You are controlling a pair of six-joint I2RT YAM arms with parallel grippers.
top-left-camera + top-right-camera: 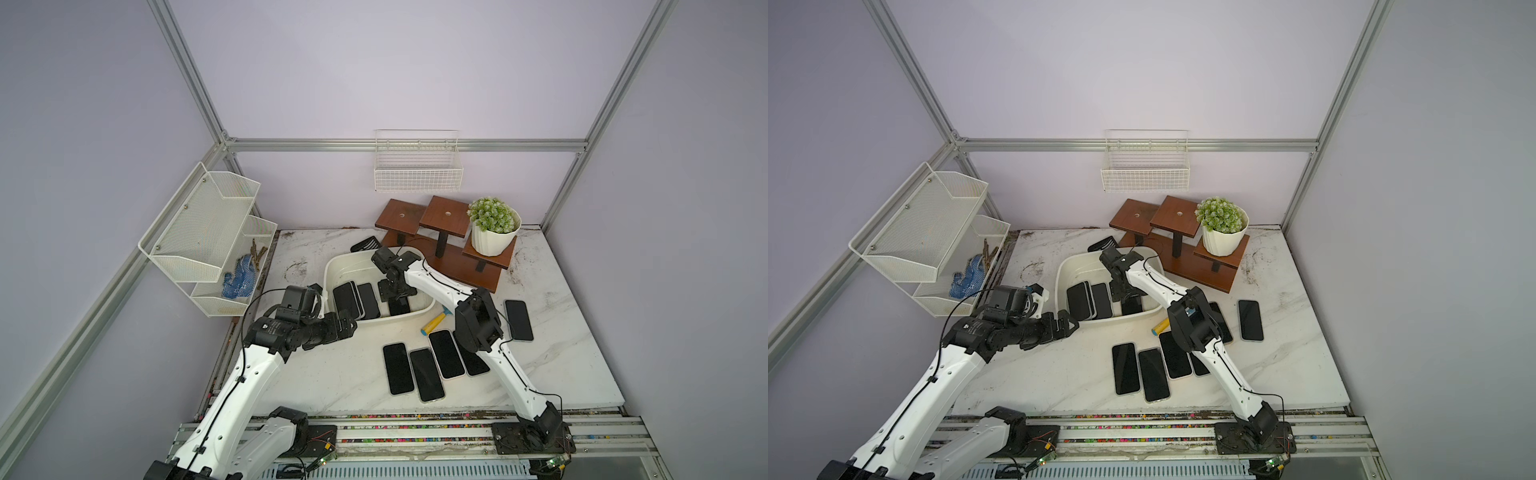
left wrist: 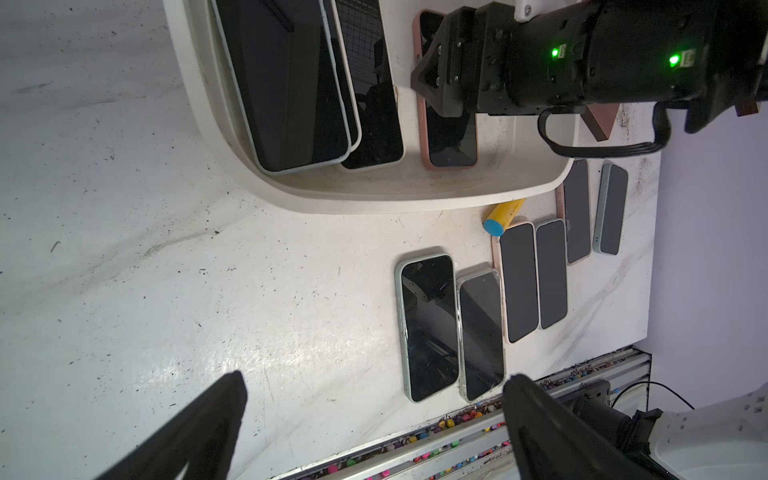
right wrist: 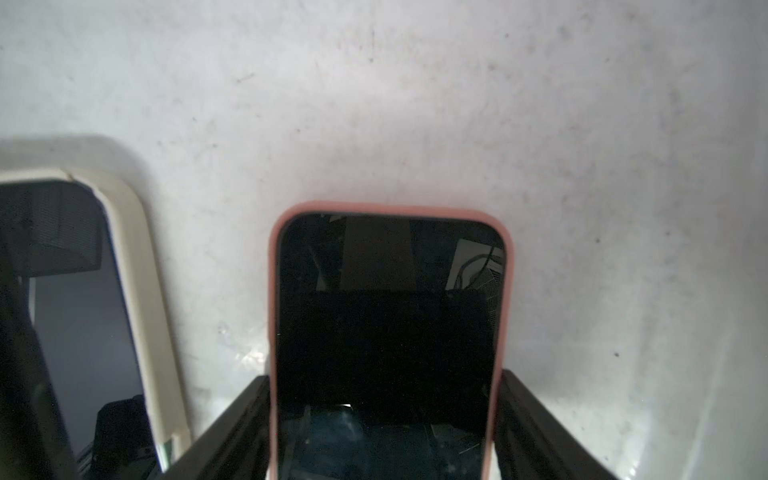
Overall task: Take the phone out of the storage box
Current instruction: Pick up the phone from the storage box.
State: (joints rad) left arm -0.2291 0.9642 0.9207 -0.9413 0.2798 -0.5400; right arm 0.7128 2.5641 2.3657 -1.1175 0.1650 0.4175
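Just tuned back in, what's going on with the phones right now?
The right gripper is down inside the storage box, its fingers against both long edges of the pink-cased phone, which lies on the box floor; whether it grips firmly is unclear. Three other phones sit in the box too. Six phones lie out on the tabletop. The left gripper hangs open beside the box.
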